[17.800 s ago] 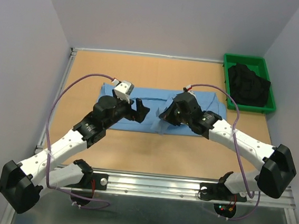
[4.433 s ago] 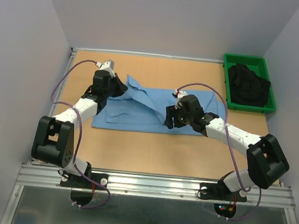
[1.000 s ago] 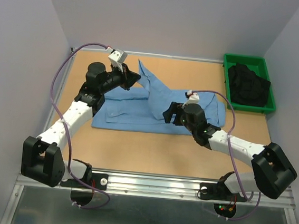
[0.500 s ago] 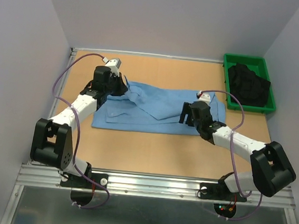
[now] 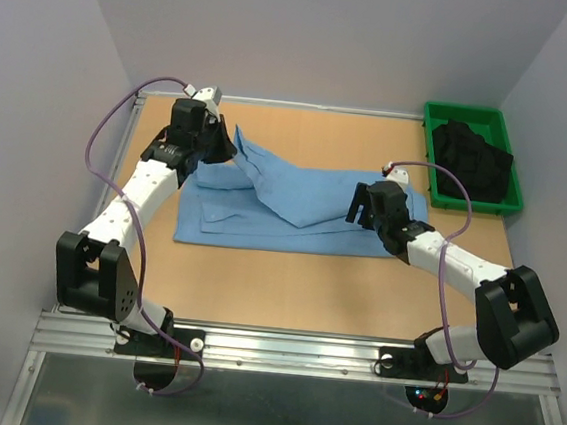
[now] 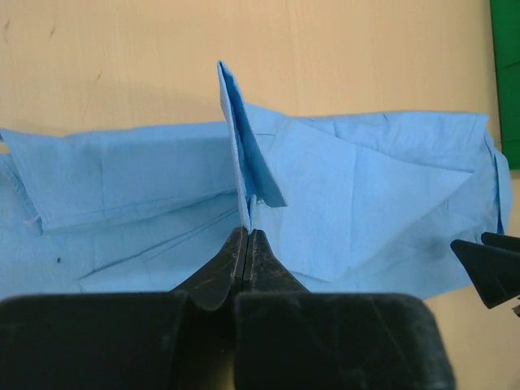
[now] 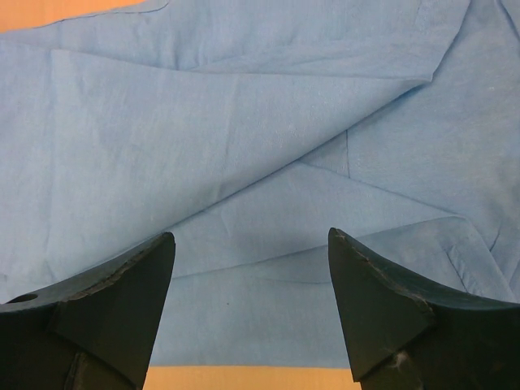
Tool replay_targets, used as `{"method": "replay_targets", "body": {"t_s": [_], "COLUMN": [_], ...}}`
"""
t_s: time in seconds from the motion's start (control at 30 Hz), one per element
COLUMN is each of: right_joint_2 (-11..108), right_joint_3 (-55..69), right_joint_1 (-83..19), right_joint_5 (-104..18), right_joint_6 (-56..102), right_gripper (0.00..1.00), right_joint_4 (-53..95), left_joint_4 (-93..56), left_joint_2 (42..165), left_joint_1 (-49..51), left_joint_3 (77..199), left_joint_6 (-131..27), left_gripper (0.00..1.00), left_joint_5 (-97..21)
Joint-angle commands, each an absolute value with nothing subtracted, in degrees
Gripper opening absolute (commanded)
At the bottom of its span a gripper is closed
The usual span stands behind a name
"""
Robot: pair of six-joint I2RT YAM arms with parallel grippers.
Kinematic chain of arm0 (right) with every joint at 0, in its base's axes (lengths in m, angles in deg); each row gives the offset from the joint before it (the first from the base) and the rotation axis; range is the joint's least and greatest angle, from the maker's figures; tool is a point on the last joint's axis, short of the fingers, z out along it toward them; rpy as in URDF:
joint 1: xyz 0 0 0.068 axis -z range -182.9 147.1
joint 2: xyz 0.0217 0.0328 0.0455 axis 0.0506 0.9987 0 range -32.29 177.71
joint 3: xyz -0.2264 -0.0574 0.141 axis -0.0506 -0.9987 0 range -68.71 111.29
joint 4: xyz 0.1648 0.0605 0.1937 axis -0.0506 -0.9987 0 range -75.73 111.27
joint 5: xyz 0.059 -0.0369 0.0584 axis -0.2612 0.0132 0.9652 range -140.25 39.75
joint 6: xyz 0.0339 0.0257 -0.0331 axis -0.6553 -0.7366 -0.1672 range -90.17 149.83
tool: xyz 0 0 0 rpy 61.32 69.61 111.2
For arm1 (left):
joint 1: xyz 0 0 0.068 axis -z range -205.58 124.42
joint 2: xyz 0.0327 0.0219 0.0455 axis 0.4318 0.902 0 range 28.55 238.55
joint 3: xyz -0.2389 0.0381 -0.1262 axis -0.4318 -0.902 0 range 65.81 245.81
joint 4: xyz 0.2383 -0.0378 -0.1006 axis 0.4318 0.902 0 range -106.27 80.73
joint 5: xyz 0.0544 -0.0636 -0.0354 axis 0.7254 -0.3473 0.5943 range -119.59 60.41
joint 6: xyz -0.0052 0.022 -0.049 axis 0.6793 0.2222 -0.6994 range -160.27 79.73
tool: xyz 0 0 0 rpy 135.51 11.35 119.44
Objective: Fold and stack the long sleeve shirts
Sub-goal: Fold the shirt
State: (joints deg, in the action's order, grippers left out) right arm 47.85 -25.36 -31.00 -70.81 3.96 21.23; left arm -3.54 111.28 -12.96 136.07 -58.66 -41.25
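Above the table (image 5: 308, 275), left hand (image 6: 248, 237) pinches the shirt (image 5: 300, 194) up; right hand (image 7: 252, 240) hangs released over it.

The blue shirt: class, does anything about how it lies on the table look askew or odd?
Yes. The shirt is not flat: the left gripper, shut on its far-left edge, lifts the cloth into a peak, leaving a diagonal flap across the body. The right gripper hangs open over it.

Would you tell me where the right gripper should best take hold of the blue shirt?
Probably the shirt at its right edge, from the right: it lies flat beside the open right gripper, while the left gripper pinches the raised fold.
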Motion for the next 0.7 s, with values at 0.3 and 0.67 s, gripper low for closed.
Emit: {"method": "replay_targets", "body": {"t_s": [0.3,0.67], "right_joint_2": [48.0,49.5], "right_joint_3": [-22.1,-17.8], "right_joint_1": [-30.6,-28.9], "right_joint_5": [-72.3,-66.9], "right_joint_6": [5.3,5.0], "right_gripper": [0.8,0.81], "right_joint_4": [21.8,21.4], "left_joint_4": [-1.5,-5.9], "left_joint_2": [109.8,109.9], "left_joint_1": [-13.8,-17.8], "left_joint_3": [130.2,127.6], "left_joint_6": [-60.7,-57.4], "left_gripper": [0.0,0.59], "left_joint_5": [-37.9,-26.3]}}
